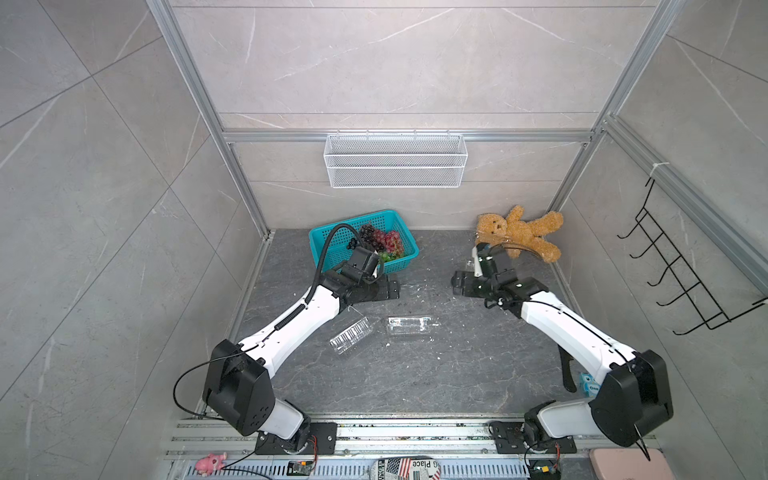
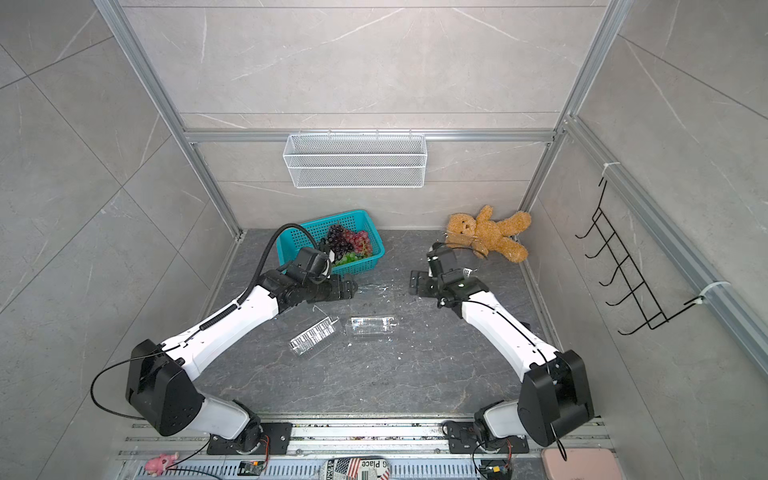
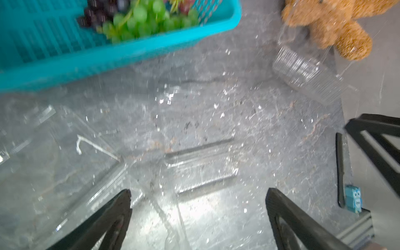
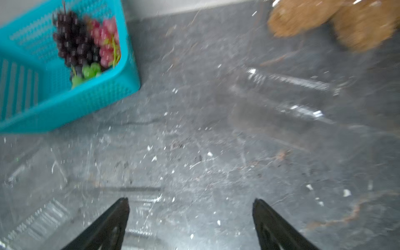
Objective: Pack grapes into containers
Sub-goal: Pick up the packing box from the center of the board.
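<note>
Observe the left gripper [image 3: 198, 191]: its jaws stand wide apart and grasp nothing. You find one clear container [image 3: 201, 164] just ahead of the jaws. A second container [image 3: 307, 75] lies farther out, near the teddy bear [image 3: 329, 23]. The grapes [image 3: 140, 19] sit in the teal basket [image 3: 129, 56], well beyond the jaws. Observe the right gripper [image 4: 190, 200]: its jaws are likewise spread and empty, with the grapes far ahead and off to one side. Both wrist views are blurred.
</note>
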